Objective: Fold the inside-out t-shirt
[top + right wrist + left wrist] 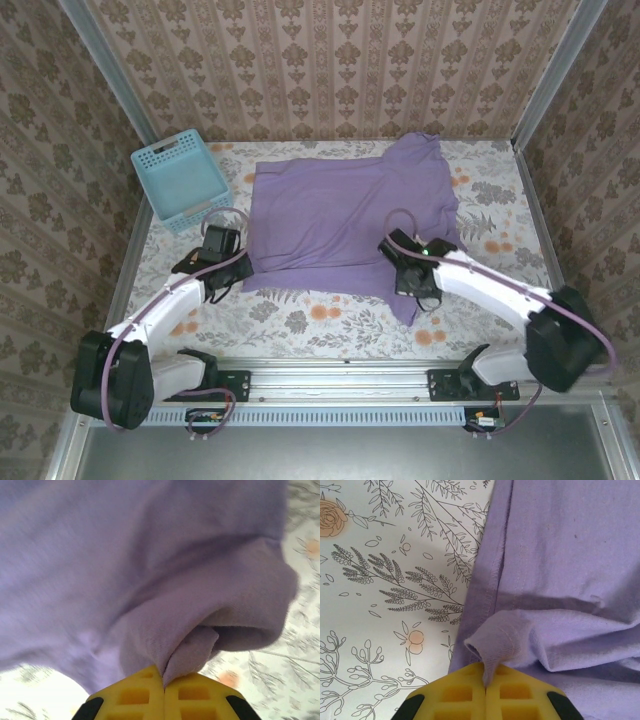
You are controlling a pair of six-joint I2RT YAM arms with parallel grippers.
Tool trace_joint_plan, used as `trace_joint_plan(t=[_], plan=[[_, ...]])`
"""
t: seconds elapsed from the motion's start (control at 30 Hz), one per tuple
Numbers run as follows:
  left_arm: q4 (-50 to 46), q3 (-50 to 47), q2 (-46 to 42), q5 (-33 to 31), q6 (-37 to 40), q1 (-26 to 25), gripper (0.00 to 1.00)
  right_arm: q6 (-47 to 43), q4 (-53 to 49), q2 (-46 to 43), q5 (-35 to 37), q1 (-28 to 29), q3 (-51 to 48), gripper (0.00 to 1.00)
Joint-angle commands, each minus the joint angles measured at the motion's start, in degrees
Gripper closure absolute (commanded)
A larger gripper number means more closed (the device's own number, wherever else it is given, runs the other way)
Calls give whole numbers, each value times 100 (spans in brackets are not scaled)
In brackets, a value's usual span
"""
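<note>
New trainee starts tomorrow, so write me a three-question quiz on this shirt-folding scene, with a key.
1. True or false: the left tool is shut on a pinch of the t-shirt at its edge.
2. Where does the blue basket stand? A: at the far left of the table, off the shirt. B: on the shirt. C: by the right arm's base.
3. Fill in: the right tool is shut on a bunch of ____.
Key: 1 true; 2 A; 3 the t-shirt.
</note>
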Motion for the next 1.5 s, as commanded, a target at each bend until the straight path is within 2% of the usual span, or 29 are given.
trace_joint_plan(t=[0.0,0.07,0.1,0.17,0.23,0.3,0.4,0.5,0.6,0.7,0.8,0.9,1.07,1.17,1.3,1.47], plan=[[-93,76,50,-61,134,-30,93,-583,655,790,-455,-292,611,95],[-216,157,120,-152,203,7,92,-756,665,1269,-452,-344,1032,95],[-263,198,175,-173,236,59,91,-848,601,1527,-467,-362,1281,89],[-328,259,278,-137,259,223,89,-1030,490,1881,-508,-363,1710,70],[-360,332,388,-54,281,354,86,-1196,462,2020,-563,-363,1907,62],[-468,435,497,-74,315,380,82,-1312,454,1878,-502,-384,1895,58],[-698,554,508,-229,338,344,75,-1362,514,1325,-475,-533,1513,57],[-1001,646,177,-665,291,34,64,-1343,780,646,-713,-877,828,60],[-1227,774,-393,-1139,117,-648,57,-1256,1061,70,-1060,-1232,178,63],[-1169,930,-727,-1442,-118,-1644,51,-1090,1245,-419,-1252,-1502,-354,64],[-794,1012,-619,-1432,-284,-2322,47,-885,1164,-632,-1249,-1719,-741,67],[-415,1060,-223,-1424,-389,-2742,45,-709,1153,-728,-1139,-1776,-1105,63],[94,1320,607,-1093,-420,-3140,43,-570,1496,-622,-1353,-1718,-1494,63],[385,1541,1077,-866,-299,-3366,41,-555,2013,-567,-1749,-1427,-1522,62],[879,1657,1531,-470,-189,-3511,38,-493,2421,-295,-2275,-918,-1127,61],[1565,1424,1705,-131,-266,-3497,37,-391,3017,418,-2970,-772,-645,62]])
